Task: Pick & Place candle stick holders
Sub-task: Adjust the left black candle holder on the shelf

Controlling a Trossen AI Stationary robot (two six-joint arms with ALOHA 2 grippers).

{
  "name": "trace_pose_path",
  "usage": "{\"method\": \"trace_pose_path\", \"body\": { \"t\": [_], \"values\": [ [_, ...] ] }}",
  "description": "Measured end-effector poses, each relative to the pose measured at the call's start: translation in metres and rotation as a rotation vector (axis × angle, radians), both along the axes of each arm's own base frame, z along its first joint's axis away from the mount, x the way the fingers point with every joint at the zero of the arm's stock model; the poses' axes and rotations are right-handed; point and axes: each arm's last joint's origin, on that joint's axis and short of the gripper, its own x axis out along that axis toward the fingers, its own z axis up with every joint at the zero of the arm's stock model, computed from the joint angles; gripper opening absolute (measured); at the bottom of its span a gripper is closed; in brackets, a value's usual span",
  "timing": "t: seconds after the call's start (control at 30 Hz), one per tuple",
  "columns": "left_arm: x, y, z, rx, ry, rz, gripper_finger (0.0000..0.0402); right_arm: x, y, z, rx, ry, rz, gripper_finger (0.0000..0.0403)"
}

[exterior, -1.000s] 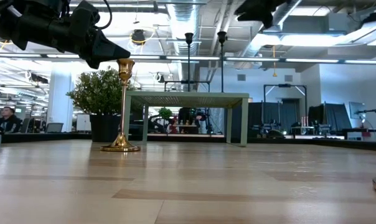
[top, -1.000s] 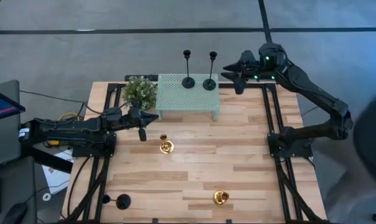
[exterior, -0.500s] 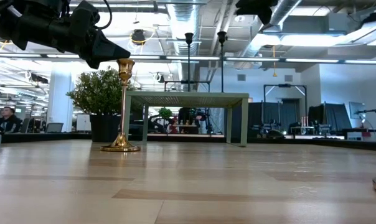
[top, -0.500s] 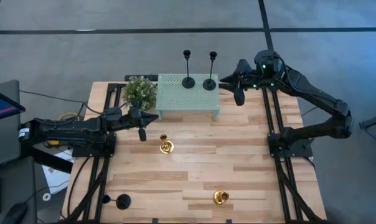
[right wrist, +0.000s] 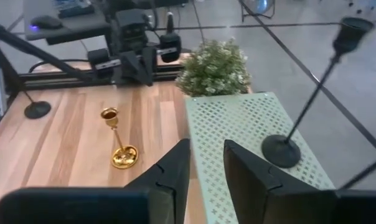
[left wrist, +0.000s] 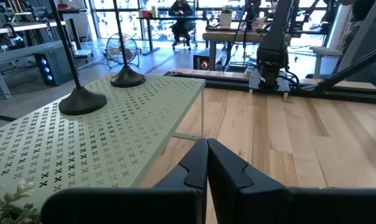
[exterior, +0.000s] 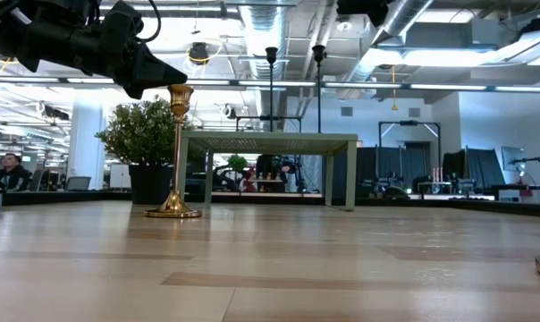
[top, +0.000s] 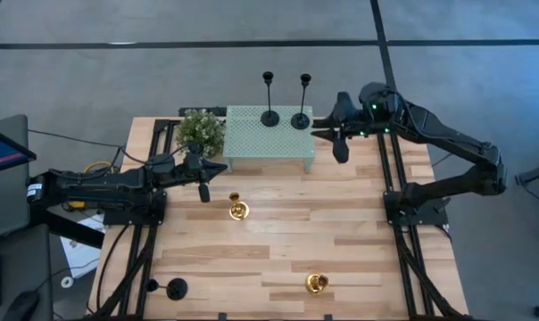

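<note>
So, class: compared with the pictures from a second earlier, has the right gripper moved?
Yes. In the high view the right gripper has swung in from beyond the table's far edge, closer to the green perforated stand.

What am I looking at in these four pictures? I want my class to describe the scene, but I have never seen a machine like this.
It is a robot with two dark arms at a wooden table. Each arm ends in a two-fingered tool.

One picture looks straight down, one looks level across the tabletop, and two come from cameras on the arms' wrists.

A small green perforated stand carries two black candle stick holders, with a potted plant beside it. Two gold holders and a third black holder stand on the wood.

The left tool waits shut and empty, near the plant. The right tool hovers beside the stand, fingers slightly apart, holding nothing.
</note>
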Motion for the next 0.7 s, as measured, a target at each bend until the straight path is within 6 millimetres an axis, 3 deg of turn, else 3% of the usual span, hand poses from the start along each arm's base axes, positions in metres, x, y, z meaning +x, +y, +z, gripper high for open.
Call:
{"method": "trace_pose_path", "body": {
  "t": [0.37, 0.7],
  "values": [
    [0.000, 0.000, 0.000, 0.000, 0.000, 0.000, 0.0008, 0.003, 0.001, -0.001, -0.098, 0.003, -0.079, 0.0070],
    [0.000, 0.000, 0.000, -0.008, -0.002, -0.001, 0.0008, 0.000, -0.022, -0.040, -0.032, 0.097, -0.181, 0.0069]
  ]
}}
